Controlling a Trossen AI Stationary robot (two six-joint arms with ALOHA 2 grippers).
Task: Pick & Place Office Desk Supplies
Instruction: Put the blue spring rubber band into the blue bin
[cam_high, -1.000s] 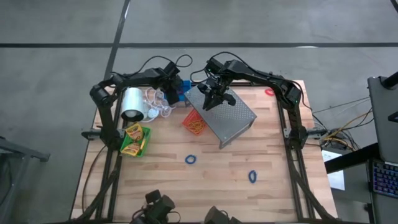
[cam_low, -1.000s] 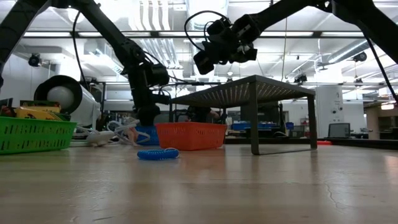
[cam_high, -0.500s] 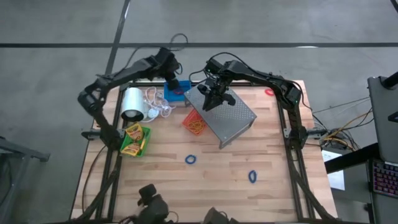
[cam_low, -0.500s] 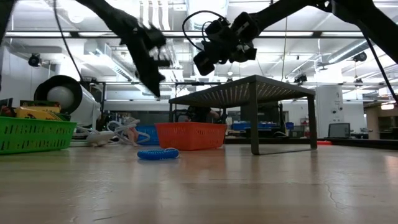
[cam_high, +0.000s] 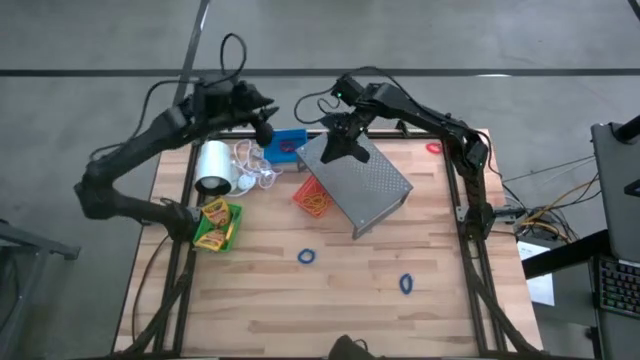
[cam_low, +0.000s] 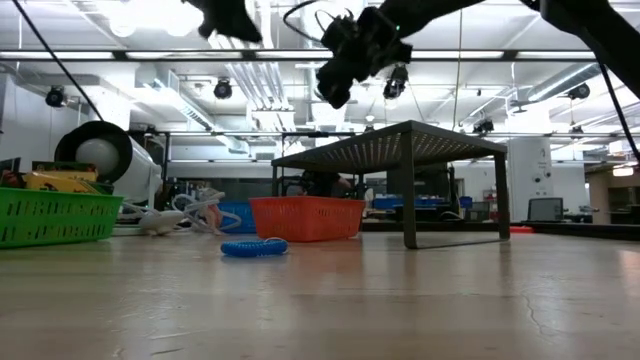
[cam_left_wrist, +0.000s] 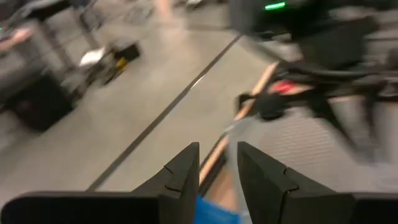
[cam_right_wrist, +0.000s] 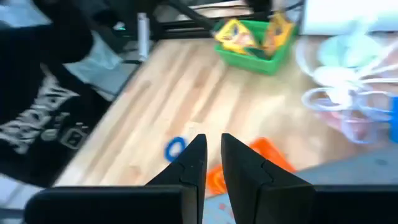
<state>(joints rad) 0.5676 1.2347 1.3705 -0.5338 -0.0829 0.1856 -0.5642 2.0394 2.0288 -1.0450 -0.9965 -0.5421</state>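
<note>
While both arms are hanging high over the counter's (cam_high: 340, 290) far edge, I am seeing the left hand (cam_high: 262, 112) raised above the blue bin (cam_high: 287, 146), its fingers (cam_left_wrist: 180, 177) standing a little apart with nothing between them. The right hand (cam_high: 343, 140) is hovering over the far corner of the grey perforated rack (cam_high: 365, 188), fingers (cam_right_wrist: 188, 165) nearly together and gripping nothing (only a thin gap is showing in its wrist view). The red-orange bin (cam_high: 312, 198) is sitting against the rack's left side. The green bin (cam_high: 217, 226) is resting near the left edge, holding the yellow-and-green crayon boxes (cam_high: 213, 213). The white roll (cam_high: 213, 167) and its cord (cam_high: 254, 172) are lying between the green and blue bins. Two blue ring bands (cam_high: 306, 256) (cam_high: 406, 284) are lying on the near half, and a red band (cam_high: 432, 148) is sitting by the far right corner.
</note>
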